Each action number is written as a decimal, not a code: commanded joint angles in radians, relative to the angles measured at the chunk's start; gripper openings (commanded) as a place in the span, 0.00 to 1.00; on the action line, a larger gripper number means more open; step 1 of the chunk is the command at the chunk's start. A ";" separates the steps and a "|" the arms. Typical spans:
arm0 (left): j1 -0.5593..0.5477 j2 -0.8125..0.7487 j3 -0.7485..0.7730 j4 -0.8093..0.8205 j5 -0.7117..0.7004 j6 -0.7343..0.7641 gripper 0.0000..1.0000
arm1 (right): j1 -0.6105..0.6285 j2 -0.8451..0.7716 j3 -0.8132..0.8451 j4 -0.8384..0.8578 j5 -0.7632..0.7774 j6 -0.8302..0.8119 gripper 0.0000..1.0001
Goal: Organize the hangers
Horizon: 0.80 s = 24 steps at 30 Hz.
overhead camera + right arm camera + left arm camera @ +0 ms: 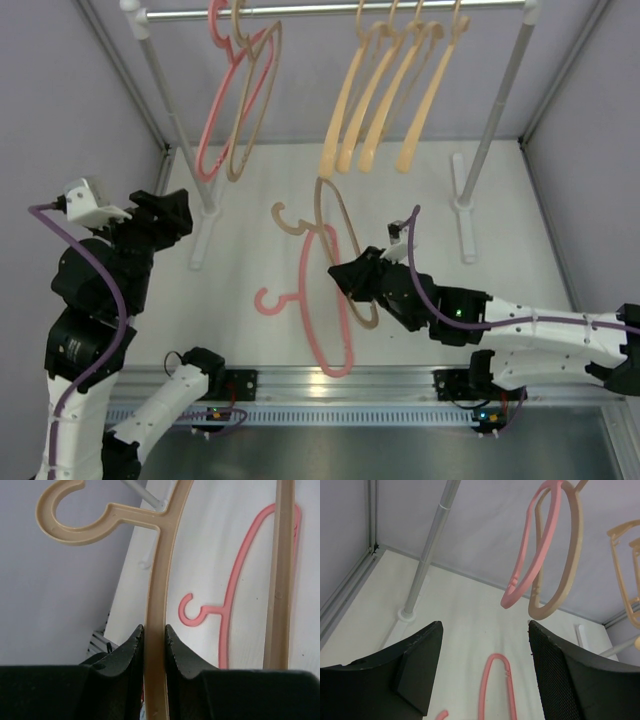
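Hanging step, centre frame: right gripper [154,640] clamped on the beige hanger [165,565], pink hanger [224,630] lying beside it, left gripper [485,625] open and empty at left; next, likely handing it over to the left gripper.

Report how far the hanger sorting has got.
Done: six hang on the rail, a pink and tan pair at left, four peach ones at right. In hand: the right hand grips a tan hanger by its arm. Still to do: the pink hanger on the table; the left hand is open, empty.
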 commanded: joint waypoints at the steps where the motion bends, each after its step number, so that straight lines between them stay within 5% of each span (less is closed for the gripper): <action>1: 0.001 -0.008 0.036 0.012 0.021 0.001 0.74 | 0.002 -0.049 -0.036 0.172 0.049 0.070 0.00; 10: 0.000 0.007 0.073 -0.010 0.078 0.016 0.74 | 0.033 0.006 0.023 0.363 0.042 0.073 0.00; 18: 0.002 0.061 0.027 -0.034 0.524 -0.072 0.71 | 0.055 0.052 0.053 0.401 0.098 0.075 0.00; 24: 0.002 0.032 -0.089 -0.034 0.588 -0.163 0.71 | 0.073 0.058 0.043 0.400 0.160 0.062 0.00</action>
